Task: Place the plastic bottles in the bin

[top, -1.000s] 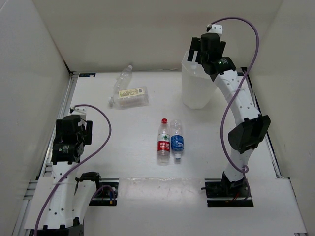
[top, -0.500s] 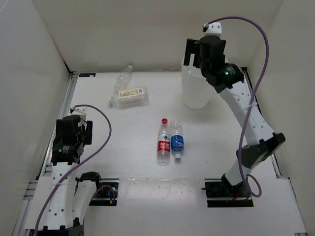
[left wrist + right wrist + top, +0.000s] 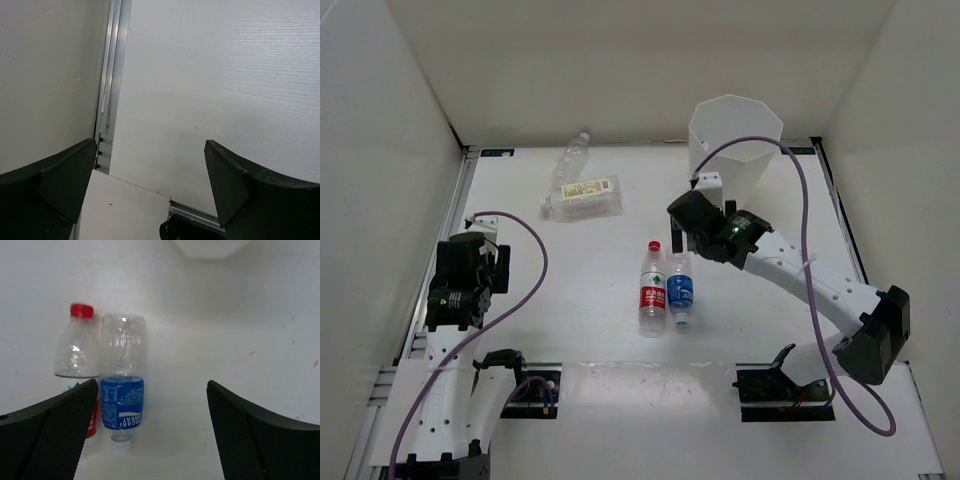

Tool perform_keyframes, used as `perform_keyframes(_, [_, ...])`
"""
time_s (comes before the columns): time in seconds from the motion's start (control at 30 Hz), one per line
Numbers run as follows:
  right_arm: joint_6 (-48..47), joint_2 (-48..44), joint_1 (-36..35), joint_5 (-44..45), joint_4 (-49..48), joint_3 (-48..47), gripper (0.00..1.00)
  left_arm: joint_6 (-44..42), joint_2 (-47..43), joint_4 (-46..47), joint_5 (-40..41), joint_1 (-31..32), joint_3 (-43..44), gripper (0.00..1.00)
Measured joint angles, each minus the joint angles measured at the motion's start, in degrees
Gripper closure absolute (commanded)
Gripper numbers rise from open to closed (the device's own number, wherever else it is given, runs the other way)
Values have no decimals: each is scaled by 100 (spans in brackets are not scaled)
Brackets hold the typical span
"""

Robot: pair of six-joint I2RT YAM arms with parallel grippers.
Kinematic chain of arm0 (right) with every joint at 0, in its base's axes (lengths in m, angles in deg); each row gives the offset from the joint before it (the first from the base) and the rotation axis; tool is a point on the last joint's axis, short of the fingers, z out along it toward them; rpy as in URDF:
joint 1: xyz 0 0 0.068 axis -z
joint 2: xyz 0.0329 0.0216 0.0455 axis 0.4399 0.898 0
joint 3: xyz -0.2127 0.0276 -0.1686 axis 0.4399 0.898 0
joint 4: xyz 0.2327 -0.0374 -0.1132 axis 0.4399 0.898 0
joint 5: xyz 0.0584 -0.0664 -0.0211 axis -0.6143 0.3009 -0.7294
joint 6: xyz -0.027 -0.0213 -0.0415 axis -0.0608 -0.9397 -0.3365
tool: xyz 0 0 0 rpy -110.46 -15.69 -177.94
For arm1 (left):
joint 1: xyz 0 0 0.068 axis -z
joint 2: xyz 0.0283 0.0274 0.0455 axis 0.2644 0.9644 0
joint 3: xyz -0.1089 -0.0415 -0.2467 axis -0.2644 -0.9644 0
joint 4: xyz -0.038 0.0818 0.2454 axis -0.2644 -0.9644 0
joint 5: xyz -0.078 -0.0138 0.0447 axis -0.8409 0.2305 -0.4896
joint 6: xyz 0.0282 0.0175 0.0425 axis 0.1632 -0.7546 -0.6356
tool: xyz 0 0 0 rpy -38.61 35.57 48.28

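Note:
The red-labelled bottle (image 3: 652, 285) and the blue-labelled bottle (image 3: 679, 290) lie side by side mid-table. My right gripper (image 3: 680, 238) hangs just behind them, open and empty. In the right wrist view the blue-labelled bottle (image 3: 122, 395) lies near my left finger, with the red-capped bottle (image 3: 77, 347) beside it; the right gripper (image 3: 151, 390) holds nothing. A yellowish-labelled bottle (image 3: 585, 197) and an unlabelled bottle (image 3: 571, 160) lie at the back left. The bin (image 3: 735, 135) stands at the back right. My left gripper (image 3: 470, 262) is open over the left edge, and the left gripper (image 3: 150, 150) is empty.
White walls enclose the table on three sides. An aluminium rail (image 3: 112, 75) runs along the left edge under my left gripper. The bin's base (image 3: 210, 246) shows at the top of the right wrist view. A purple cable (image 3: 800, 210) loops over my right arm.
My right arm has swung from above the bin down and forward to the two centre bottles, leaving the bin's mouth uncovered. The left arm has not moved.

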Motion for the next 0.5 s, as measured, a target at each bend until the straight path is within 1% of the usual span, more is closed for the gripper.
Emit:
perform_keyframes(0.13, [476,72,-140,-446,26,922,10,0,0,0,-9,0,0,0])
perform_keyframes(0.23, [584,319,-170,-896,-184,1346,10,0,0,0,-11,0,0,0])
perform_keyframes(0.37, [546,774,-129,-1423,-737,1556,10,0,0,0,-15,0,0,0])
perform_keyframes(0.43, [542,1012,-57,-1672,-1078,1556,11,0,0,0,-15,0,0,0])
perform_keyframes(0.5, [535,1224,44,-1810,-1338,1556,16,0,0,2,-17,0,0,0])
